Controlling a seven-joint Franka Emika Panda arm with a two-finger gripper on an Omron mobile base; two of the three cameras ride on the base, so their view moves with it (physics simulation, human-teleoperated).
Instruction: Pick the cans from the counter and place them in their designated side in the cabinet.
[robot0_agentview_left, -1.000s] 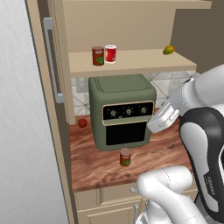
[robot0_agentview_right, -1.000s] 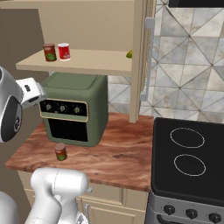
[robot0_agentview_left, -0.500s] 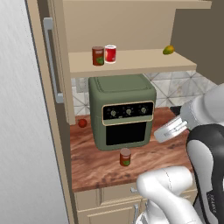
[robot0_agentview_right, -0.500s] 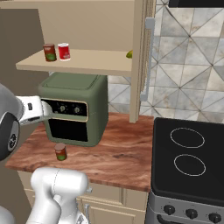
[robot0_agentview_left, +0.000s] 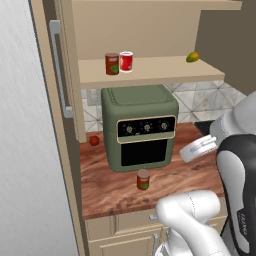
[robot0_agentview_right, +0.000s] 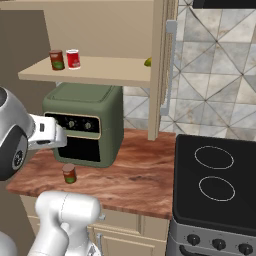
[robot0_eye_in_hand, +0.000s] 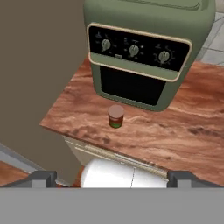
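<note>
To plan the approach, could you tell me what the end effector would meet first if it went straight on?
Probably the can on the counter, just before the green oven; depth is uncertain.

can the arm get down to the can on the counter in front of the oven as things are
Probably yes. The can stands alone on the counter, just clear of the green oven, with nothing over or beside it. The gripper looks down at it with jaws wide open.
</note>
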